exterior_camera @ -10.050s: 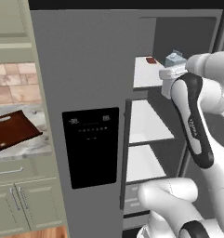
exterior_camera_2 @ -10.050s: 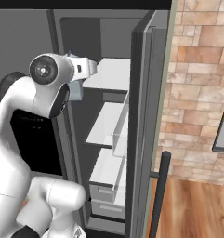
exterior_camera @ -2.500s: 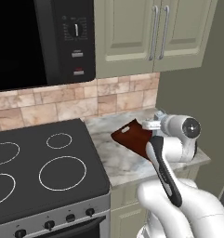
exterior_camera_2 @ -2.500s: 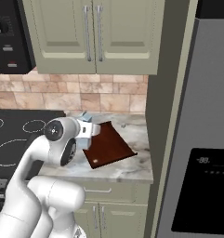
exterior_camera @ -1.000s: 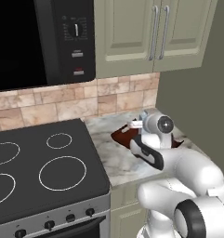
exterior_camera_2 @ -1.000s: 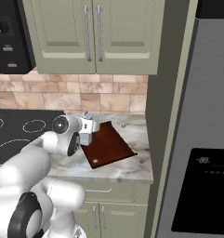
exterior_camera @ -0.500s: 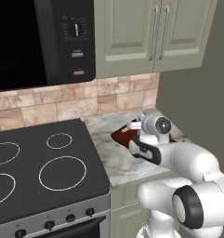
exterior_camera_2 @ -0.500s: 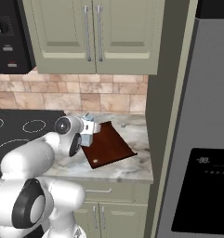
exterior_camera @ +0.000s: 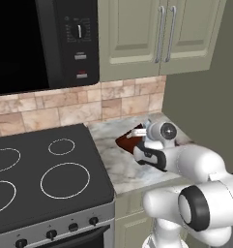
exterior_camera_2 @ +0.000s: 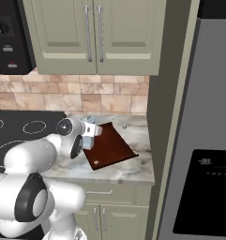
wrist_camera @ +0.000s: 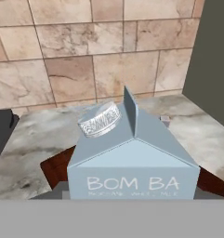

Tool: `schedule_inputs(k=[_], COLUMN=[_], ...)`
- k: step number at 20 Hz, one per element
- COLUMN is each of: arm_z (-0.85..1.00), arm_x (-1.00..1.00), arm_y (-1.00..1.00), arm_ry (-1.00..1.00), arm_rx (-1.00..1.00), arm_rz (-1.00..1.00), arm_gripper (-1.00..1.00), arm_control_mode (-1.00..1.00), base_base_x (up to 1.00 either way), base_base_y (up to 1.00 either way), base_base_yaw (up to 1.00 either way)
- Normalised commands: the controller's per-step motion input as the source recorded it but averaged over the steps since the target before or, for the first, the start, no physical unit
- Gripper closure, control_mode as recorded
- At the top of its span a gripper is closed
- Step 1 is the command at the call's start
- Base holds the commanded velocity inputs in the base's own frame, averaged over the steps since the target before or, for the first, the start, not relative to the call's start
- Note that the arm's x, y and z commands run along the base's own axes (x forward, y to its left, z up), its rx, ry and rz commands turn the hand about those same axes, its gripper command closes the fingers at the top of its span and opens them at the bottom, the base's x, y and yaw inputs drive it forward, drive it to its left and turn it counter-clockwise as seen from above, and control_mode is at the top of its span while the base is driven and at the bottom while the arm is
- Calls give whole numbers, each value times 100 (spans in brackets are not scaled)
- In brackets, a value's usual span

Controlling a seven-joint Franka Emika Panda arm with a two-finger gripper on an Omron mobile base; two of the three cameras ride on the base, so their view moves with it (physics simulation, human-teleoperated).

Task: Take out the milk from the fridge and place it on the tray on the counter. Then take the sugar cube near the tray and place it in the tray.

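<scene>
- Gripper: at the left end of the tray, low over the counter, seen from the right base camera; its jaws stand fairly wide with the milk carton between them, and the carton appears held.
- Milk carton: pale blue, gabled top with a ribbed silver cap, upright; the lettering "BOM BA" faces the hand camera. Its base is hidden, so contact with the tray cannot be told.
- Tray: dark red-brown, flat on the counter, lying at an angle, with a small slot near its front corner.
- Counter: marbled stone, between the black stovetop and the grey fridge.
- Sugar cube: small, pale, on the counter behind the carton, near the tiled wall.
</scene>
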Motion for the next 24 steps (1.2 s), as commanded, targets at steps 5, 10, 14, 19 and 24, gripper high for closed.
schedule_inputs(k=[5,10,14,19,24], arm_z=[-40,-39,-36,-15,-4], arm_x=[0,0,0,0,9], arm_y=[0,0,0,0,0], arm_ry=[0,-1,-5,-23,-16], arm_rx=[1,2,1,0,1], arm_rz=[0,0,0,0,0], arm_gripper=[100,100,100,100,100], arm_control_mode=[-100,-100,-100,-100,-100], base_base_x=[0,0,0,0,0], base_base_y=[0,0,0,0,0], base_base_yaw=[0,0,0,0,0])
